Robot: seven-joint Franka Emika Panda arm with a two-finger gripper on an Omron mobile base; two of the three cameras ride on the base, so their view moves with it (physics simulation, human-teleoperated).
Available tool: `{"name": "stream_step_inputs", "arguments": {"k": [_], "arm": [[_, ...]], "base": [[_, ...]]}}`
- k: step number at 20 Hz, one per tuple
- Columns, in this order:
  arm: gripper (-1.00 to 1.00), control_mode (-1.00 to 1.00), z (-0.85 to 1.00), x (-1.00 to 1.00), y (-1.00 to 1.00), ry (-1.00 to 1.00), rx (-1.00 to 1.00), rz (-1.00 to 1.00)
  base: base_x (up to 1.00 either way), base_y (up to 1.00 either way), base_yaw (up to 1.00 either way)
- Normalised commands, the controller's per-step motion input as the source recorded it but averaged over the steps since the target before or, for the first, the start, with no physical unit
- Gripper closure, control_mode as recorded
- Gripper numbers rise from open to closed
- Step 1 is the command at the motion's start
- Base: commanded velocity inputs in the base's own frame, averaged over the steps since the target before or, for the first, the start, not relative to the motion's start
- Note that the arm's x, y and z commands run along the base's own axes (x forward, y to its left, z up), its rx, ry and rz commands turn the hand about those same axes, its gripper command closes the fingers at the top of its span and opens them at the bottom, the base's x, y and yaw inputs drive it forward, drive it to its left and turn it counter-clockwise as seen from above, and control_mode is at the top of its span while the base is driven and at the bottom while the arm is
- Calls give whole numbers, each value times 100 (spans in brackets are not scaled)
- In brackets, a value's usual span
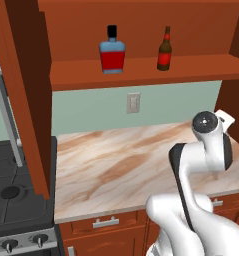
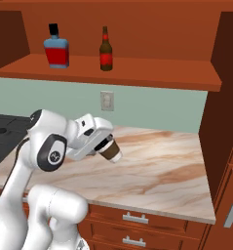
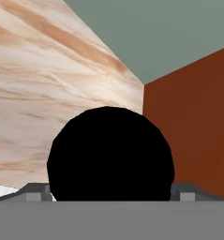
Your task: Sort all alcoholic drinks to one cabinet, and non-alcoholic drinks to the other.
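Right base view, jaws (image 2: 108, 145) clasping squat brown paper cup (image 2: 111, 150), round black lid, over veined marble counter (image 2: 166, 166)

The short dark-brown cup with a black lid (image 2: 111, 151) is half buried in the two-finger gripper (image 2: 104, 144), only its lower body and base poking out in the right base view, and in the hand view its round black lid (image 3: 110, 153) blocks the finger tips and the counter behind. From the left base camera the white arm (image 1: 206, 150) covers most of the hand. The labels on the squat red bottle with pale-blue shoulders (image 1: 112, 51) and the slim brown long-necked bottle (image 1: 164, 50) are too small to read.
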Motion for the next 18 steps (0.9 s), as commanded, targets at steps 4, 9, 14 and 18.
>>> {"name": "stream_step_inputs", "arguments": {"k": [4,9,14,18], "arm": [[100,-100,23,-48,0,8,0,1],[100,-100,13,-49,0,2,0,3],[100,-100,5,-51,3,-6,1,4],[100,-100,9,-46,9,-13,3,4]], "base": [[0,0,0],[0,0,0],[0,0,0],[0,0,0]]}}
